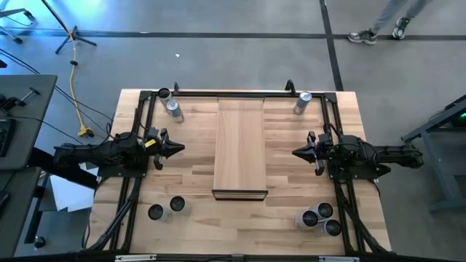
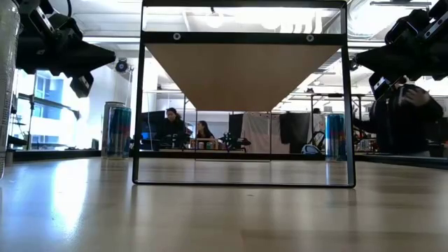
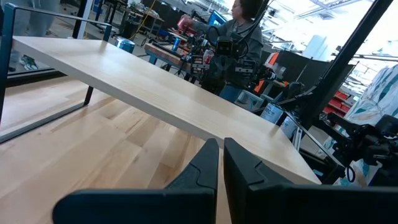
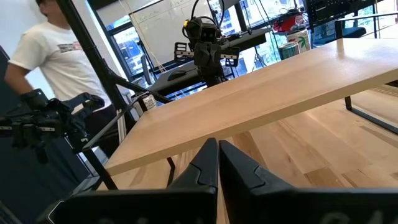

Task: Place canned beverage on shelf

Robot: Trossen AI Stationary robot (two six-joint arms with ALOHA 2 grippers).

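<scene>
Left pincer (image 1: 178, 148) shut beside shelf (image 1: 240, 145), butcher-block table (image 1: 189, 182), grey floor (image 1: 218, 62)

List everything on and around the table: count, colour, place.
shelf: one, light wood on a black frame, table centre, nothing on top.
far-left cans: two, silver, far left corner.
far-right can: one, silver-blue, far right corner.
near-left cans: two, black tops, near left.
near-right cans: three, black tops, near right.
table: one, butcher-block wood.
person: legs only, on the floor beyond the table.
left claw: black, shut, empty, left of the shelf.
right claw: black, shut, empty, right of the shelf.
</scene>
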